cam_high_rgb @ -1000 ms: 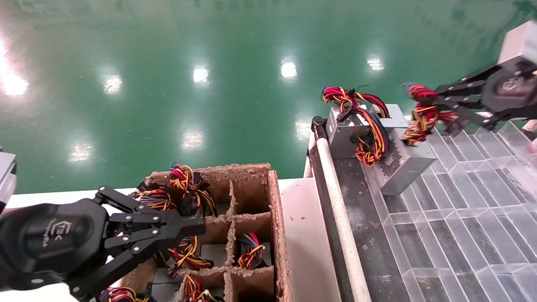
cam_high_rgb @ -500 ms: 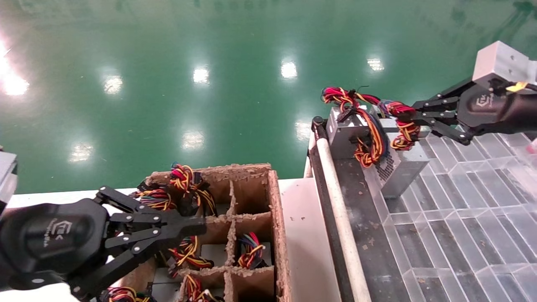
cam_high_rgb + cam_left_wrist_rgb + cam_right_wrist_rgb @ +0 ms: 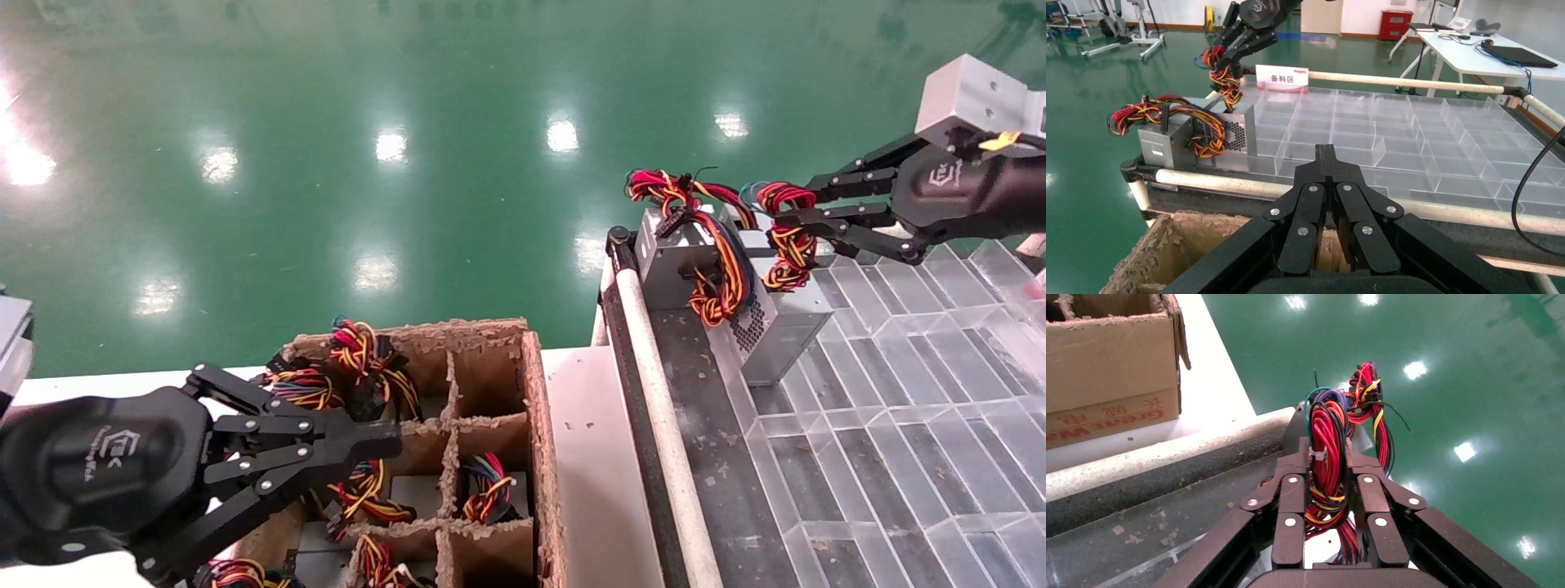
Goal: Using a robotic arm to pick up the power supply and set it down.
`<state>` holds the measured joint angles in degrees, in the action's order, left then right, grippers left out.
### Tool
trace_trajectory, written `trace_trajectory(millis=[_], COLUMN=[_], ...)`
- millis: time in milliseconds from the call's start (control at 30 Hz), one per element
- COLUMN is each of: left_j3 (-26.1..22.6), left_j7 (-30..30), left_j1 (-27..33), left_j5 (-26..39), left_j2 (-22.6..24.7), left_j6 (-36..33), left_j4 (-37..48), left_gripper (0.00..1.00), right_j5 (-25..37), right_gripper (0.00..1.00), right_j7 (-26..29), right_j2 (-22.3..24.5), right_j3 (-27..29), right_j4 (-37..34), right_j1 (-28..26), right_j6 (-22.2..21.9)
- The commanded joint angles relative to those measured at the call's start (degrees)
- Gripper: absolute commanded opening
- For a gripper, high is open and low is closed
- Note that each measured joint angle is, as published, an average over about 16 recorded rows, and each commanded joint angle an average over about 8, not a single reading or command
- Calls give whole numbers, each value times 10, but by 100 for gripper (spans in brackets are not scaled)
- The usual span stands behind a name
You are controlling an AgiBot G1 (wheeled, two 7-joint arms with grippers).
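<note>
On the left we see the left claw (image 3: pixel 372 445) parked over the cardboard box (image 3: pixel 539 457), its fingers pressed together and holding nothing. The box's compartments hold more bundles of coloured wires (image 3: pixel 489 488). It stands on a white surface (image 3: pixel 588 457).

Moving right, we come to the conveyor with its white roller bar (image 3: pixel 662 425) and the clear divided tray (image 3: pixel 899 408). At the tray's far left corner stand two grey boxes touching one another. The left one (image 3: pixel 666 265) carries a loose loom draped across it. Just to its right is the power supply (image 3: pixel 780 322), its perforated face turned toward the roller and its base resting on the tray.

At far right, the robotic arm (image 3: pixel 981 106) reaches in, and its right claw (image 3: pixel 784 219) is opening to let go of the power supply's tied red, yellow and orange cable bundle (image 3: pixel 1327 465), above the box.
</note>
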<state>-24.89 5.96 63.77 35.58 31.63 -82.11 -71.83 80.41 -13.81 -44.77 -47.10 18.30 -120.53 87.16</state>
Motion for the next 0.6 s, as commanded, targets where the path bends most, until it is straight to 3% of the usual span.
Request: trace_trajectory(millis=[33, 300, 600], left_j3=[0, 0, 0], left_j7=[0, 0, 0], left_j1=[0, 0, 0], left_j5=[0, 0, 0], left_j2=[0, 0, 0], left_j6=[0, 0, 0], left_j4=[0, 0, 0], left_gripper=[0, 0, 0], right_j5=[2, -13, -88], right_gripper=[100, 100, 100], right_j7=[3, 21, 20], right_j2=[0, 16, 35], right_j3=[-1, 12, 58], right_j4=[2, 35, 79], right_j1=[-3, -21, 2], right_j6=[0, -6, -13])
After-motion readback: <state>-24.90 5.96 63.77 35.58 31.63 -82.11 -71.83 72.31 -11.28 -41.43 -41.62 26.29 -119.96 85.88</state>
